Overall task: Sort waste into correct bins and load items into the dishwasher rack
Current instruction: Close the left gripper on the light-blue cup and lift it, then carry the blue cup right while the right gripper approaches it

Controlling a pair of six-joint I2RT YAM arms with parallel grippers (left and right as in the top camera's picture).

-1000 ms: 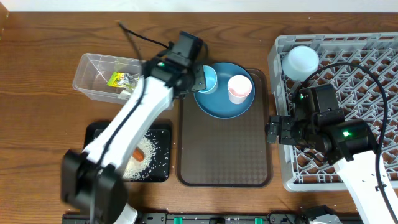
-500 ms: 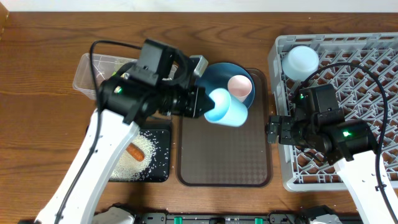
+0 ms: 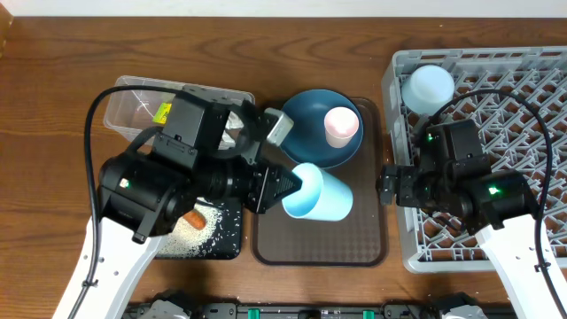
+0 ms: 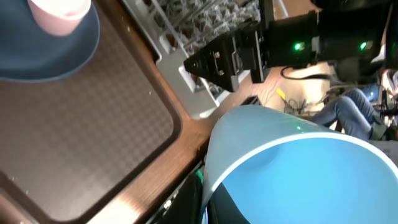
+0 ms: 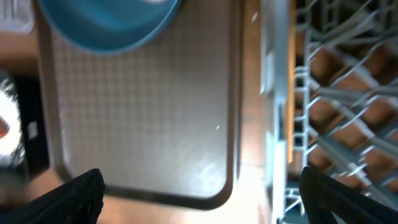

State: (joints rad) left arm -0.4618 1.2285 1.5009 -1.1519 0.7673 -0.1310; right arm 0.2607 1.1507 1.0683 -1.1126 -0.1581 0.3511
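Note:
My left gripper is shut on the small light-blue cup and holds it on its side above the brown serving tray. The cup fills the lower right of the left wrist view. The pink cup stands on the dark-blue plate. The pale bowl sits in the grey rack. My right gripper is open and empty over the gap between tray and rack, and its fingers frame the tray corner. No chopsticks show.
The clear tub at the back left holds a yellow-green wrapper. The black tray at the front left holds rice and a carrot piece. My left arm covers part of both.
My left gripper has lifted the light-blue cup off the plate and carried it toward the front, over the brown tray. The right arm has not moved.

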